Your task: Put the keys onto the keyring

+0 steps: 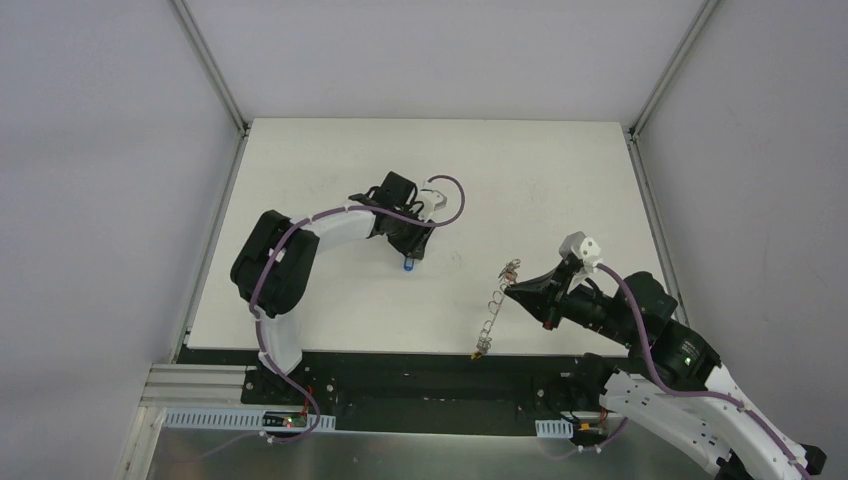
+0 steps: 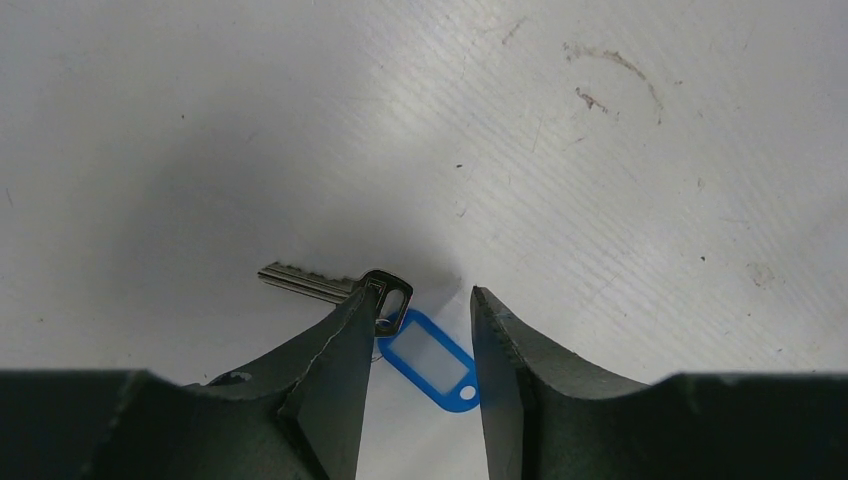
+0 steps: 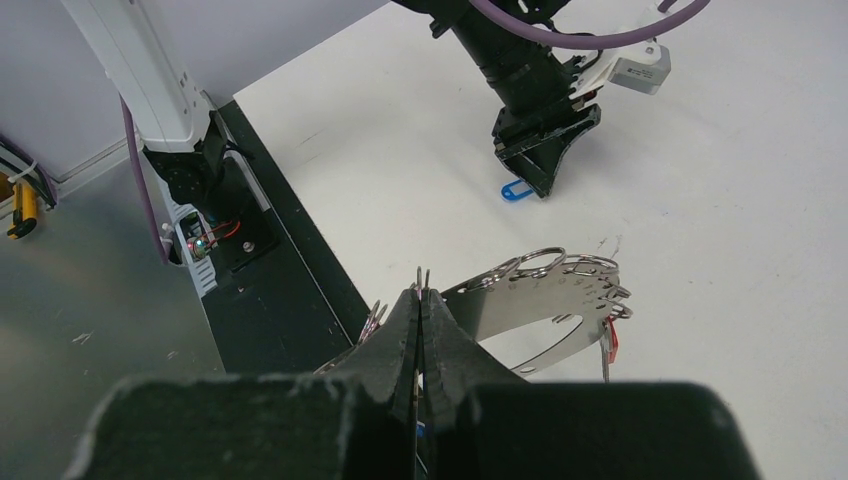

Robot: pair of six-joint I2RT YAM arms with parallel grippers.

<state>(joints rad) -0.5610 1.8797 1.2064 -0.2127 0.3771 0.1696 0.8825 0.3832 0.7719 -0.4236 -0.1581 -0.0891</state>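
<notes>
A silvery key [image 2: 305, 282] lies flat on the white table, joined to a blue plastic tag [image 2: 430, 358]. My left gripper [image 2: 423, 292] stands over it, open, one finger on each side of the tag; the left finger [image 2: 335, 350] covers part of the key's head. From above, the tag [image 1: 410, 266] peeks out under that gripper [image 1: 410, 252]. My right gripper [image 3: 422, 290] is shut on the keyring [image 3: 545, 290], a curved silvery band strung with small rings and holding a red-tagged key [image 3: 611, 340]. In the top view the keyring [image 1: 492, 310] hangs from the right gripper [image 1: 515, 288].
The table's near edge meets a black strip [image 1: 400, 365] between the arm bases. Grey walls enclose the table on three sides. Scuff marks [image 2: 610, 75] show on the surface beyond the left gripper.
</notes>
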